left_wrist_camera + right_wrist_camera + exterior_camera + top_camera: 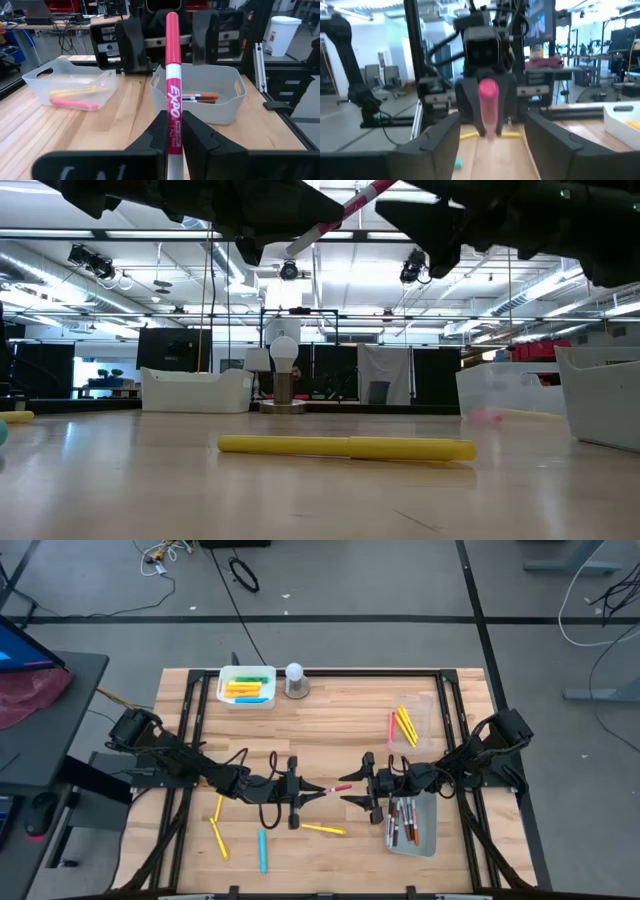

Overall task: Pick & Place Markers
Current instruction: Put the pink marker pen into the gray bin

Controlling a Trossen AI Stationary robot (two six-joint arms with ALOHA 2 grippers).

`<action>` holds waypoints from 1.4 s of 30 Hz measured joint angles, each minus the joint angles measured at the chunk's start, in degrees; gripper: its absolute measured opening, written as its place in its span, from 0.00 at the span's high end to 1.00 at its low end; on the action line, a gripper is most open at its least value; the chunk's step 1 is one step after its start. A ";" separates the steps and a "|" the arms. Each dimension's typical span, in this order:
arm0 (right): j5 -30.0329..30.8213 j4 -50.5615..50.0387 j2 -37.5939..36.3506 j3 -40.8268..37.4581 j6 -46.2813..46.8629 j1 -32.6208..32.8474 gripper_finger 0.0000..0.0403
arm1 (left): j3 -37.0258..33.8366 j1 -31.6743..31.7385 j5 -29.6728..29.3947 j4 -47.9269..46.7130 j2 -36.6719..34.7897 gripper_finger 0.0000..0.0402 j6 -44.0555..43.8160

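Gripping a pink marker [172, 85] between closed fingers [160, 131], the left gripper [296, 792] holds it above mid-counter [330, 720], cap toward the right gripper [366, 787], whose fingers [547, 137] stand wide on either side of the cap. Other markers: three yellow [218, 838] and one blue [263, 851] lie loose below; more fill three bins [246, 688].

markers on bare table [322, 829]: 4 | bins [246, 700]: 3 | bulb-like object [294, 672]: 1 | held marker [333, 788]: 1
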 joint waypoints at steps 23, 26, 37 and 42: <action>0.10 -20.58 -4.77 6.96 0.04 3.03 0.93 | 0.04 0.20 6.44 -0.07 -0.01 0.70 -0.28; 2.35 -32.56 -11.52 7.62 3.36 5.54 0.92 | 0.04 0.20 7.10 -0.40 0.00 0.61 -0.37; 8.86 -112.67 -30.19 24.59 42.84 17.68 0.92 | 0.04 0.20 6.25 -2.40 -0.02 0.47 -0.50; 2.17 -125.46 -30.26 22.18 66.91 20.13 0.92 | 0.04 0.20 6.16 -2.97 -0.02 0.49 -0.51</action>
